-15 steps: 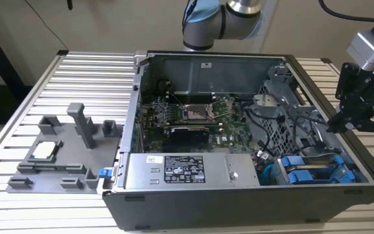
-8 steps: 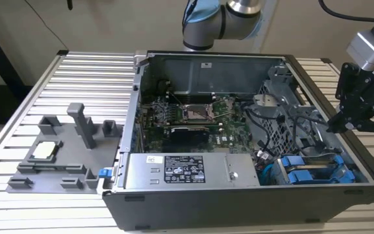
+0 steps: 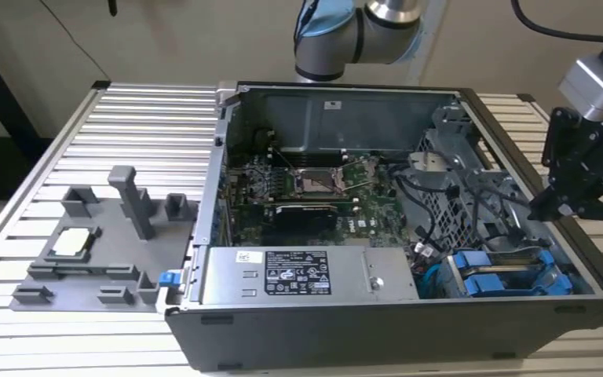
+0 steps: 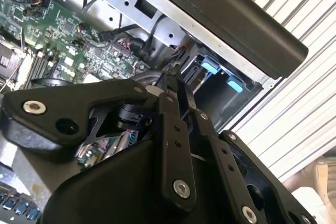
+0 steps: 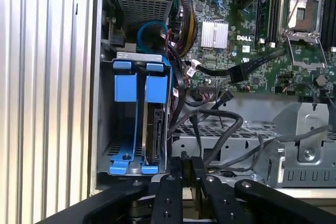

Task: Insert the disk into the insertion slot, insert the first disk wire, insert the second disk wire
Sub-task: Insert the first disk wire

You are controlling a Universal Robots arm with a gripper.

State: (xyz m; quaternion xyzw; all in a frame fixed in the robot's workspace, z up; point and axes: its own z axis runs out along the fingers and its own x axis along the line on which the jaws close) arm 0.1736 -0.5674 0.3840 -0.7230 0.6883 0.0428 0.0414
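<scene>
Open computer case (image 3: 385,322): the insertion slot (image 5: 105,129) is at the exterior view's lower right. The disk (image 5: 153,129) stands on edge in it in its blue carrier and looks seated, so you're likely on wires. Gripper (image 5: 186,167) hovers just beside the bay, pinched nearly closed, likely on a cable. Loose black cables (image 5: 223,129) crowd it: take one plug squarely, don't snag the rest.

A large white-and-black printed label (image 3: 296,272) lies on the grey power supply (image 3: 385,276) at the near side of the computer case (image 3: 407,330); its lines are too small to read. A small white sticker (image 3: 332,104) on the case's far wall is likewise unreadable. In the first wrist view, a short white printed mark (image 5: 242,38) stands on the green motherboard (image 5: 252,61) beside the silver heatsink (image 5: 214,33).
</scene>
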